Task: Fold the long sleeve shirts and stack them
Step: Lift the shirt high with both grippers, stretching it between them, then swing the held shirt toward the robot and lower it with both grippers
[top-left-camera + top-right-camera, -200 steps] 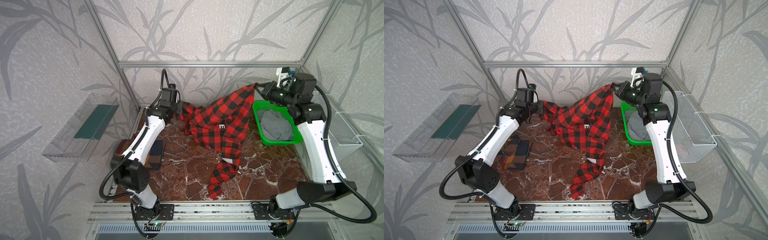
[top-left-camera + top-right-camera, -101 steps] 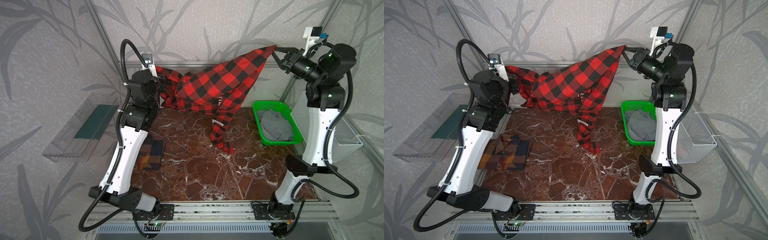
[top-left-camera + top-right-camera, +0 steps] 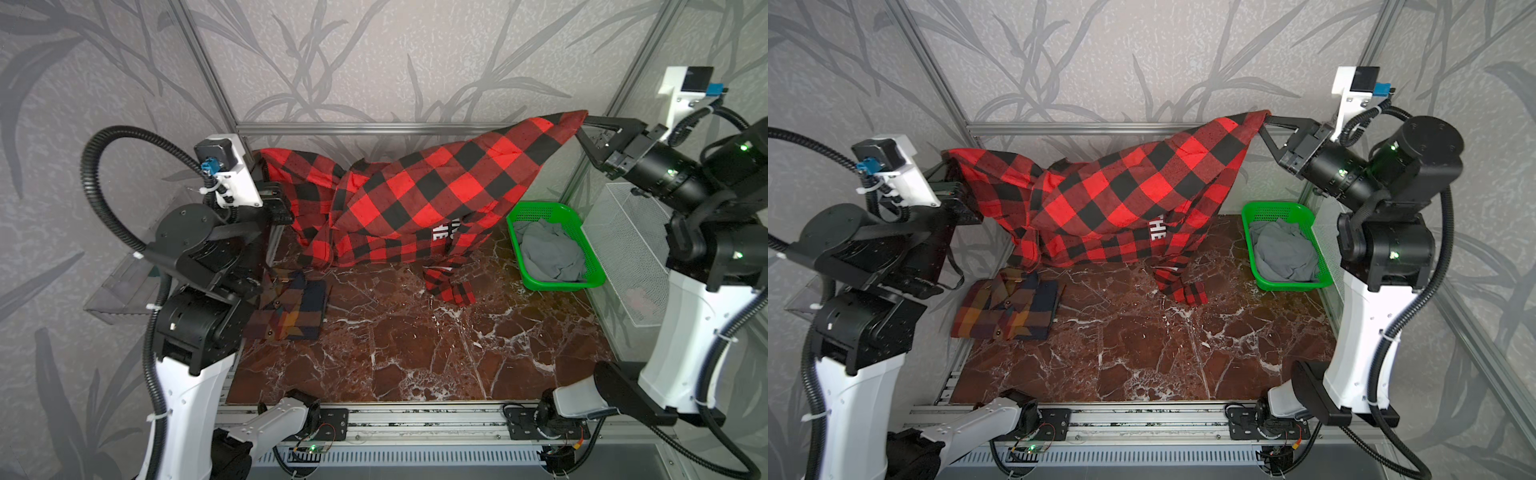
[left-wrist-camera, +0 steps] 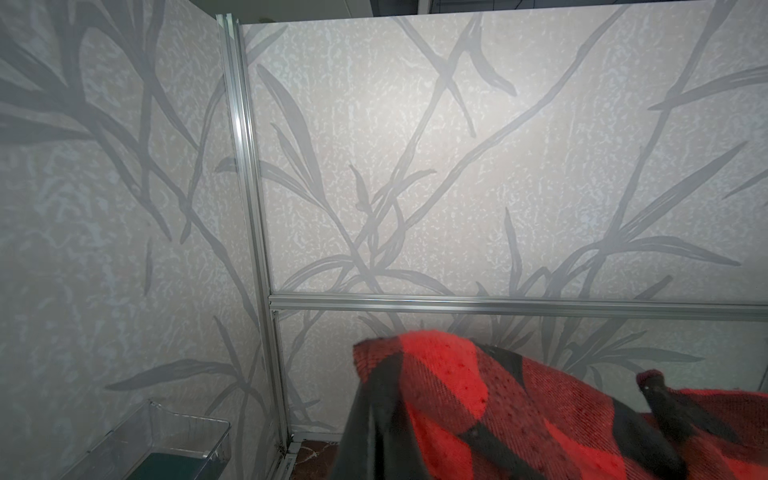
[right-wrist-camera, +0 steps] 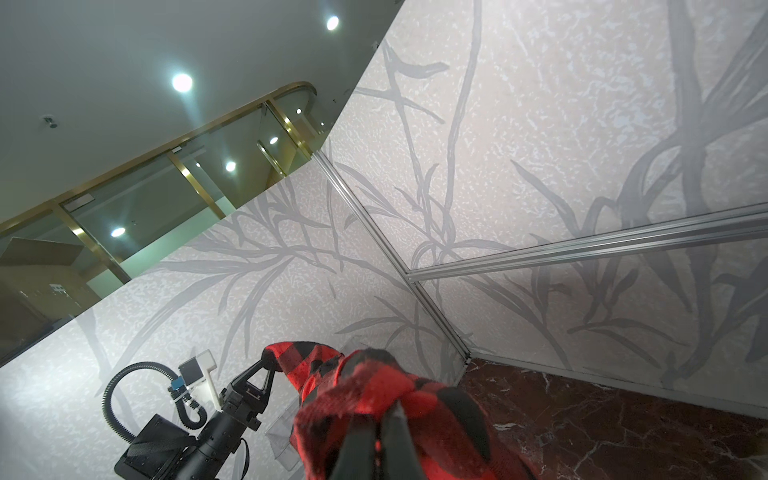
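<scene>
Brown-orange plaid flannel shirt (image 3: 1007, 305) sits folded; red-black check flannel shirt (image 3: 415, 199), unfolded and unstacked, hangs from tightly closed left gripper (image 5: 269, 368) and right gripper (image 3: 582, 123).

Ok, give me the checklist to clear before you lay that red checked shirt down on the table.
1. Left tool shut on a corner of the red-and-black shirt: ok.
2. Right tool shut on the opposite corner: ok.
3. Shirt stretched flat between the tools: not ok; it sags and is doubled over itself.
4. Dangling sleeve off the table: not ok; its cuff seems to rest on the marble.
5. Folded plaid shirt clear of the hanging hem: cannot tell; the hem hangs right by its far edge.
6. Bare table in front of the shirt for laying it down: ok.
</scene>
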### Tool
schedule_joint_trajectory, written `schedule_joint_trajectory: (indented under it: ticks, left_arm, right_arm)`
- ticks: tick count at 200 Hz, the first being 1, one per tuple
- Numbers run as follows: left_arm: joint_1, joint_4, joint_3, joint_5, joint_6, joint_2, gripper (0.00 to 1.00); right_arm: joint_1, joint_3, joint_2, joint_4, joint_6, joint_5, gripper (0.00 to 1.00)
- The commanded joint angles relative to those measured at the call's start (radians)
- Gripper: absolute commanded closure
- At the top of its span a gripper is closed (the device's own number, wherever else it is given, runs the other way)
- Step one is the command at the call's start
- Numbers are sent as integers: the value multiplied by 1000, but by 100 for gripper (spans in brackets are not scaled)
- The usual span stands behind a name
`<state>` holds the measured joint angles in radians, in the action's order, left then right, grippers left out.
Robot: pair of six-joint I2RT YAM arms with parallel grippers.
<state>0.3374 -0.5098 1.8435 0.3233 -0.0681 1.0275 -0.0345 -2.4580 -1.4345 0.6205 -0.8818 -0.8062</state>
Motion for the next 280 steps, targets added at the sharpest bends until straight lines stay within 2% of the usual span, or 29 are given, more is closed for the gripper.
schedule_joint_trajectory:
  ticks: [1, 39, 63, 82, 97, 108, 129, 140, 150, 159, 171, 187, 203, 219, 228, 243, 261, 271, 280]
  left_arm:
    - [4, -120, -1, -48, 62, -42, 100]
    - [5, -104, -106, -69, 66, 37, 100]
    - [3, -24, -150, -21, 24, 164, 100]
    - [-3, 27, -111, -10, 4, 313, 100]
    - [-15, 40, -20, -10, 4, 448, 100]
    - [-18, 37, 72, -13, -3, 561, 100]
    - [-22, 8, 321, -4, -29, 797, 100]
    - [-28, -27, 505, 6, -42, 940, 100]
    - [-38, -53, 666, 1, -25, 1051, 100]
    - [-51, -10, 717, -15, 17, 1092, 100]
    - [-54, 40, 784, -26, 28, 1129, 100]
    - [-41, 102, 795, -54, 2, 1106, 100]
    - [3, 171, 783, -37, -83, 1045, 100]
    - [27, 223, 733, -62, -87, 944, 100]
    - [28, 283, 633, -88, -71, 858, 100]
    - [48, 498, 330, -80, -136, 686, 100]
    - [60, 664, 2, -51, -195, 502, 100]
    - [58, 744, -187, -35, -204, 405, 100]
    - [58, 818, -356, -12, -213, 325, 100]
  right_arm:
    - [2, 72, 87, 28, 3, 19, 100]
    - [37, 107, 0, 104, 73, 28, 100]
    - [142, 16, -132, 248, 283, 169, 100]
    - [171, -30, -260, 263, 339, 200, 100]
    - [172, -57, -385, 210, 354, 199, 100]
    - [178, -134, -490, 197, 374, 220, 100]
    - [186, -482, -760, 196, 386, 273, 100]
    - [175, -552, -865, 29, 314, 233, 100]
    - [168, -497, -886, -123, 251, 224, 100]
    - [168, -442, -883, -226, 251, 274, 100]
    - [169, -439, -882, -318, 267, 276, 100]
    - [177, -498, -861, -345, 327, 280, 100]
    - [176, -446, -763, -401, 330, 304, 100]
    - [173, -385, -653, -438, 368, 317, 100]
    - [166, -372, -608, -451, 382, 309, 100]
    - [141, -342, -553, -461, 347, 261, 100]
    - [113, -244, -497, -456, 282, 124, 100]
    - [110, -111, -434, -458, 274, 54, 100]
    - [111, 88, -341, -522, 266, 26, 100]
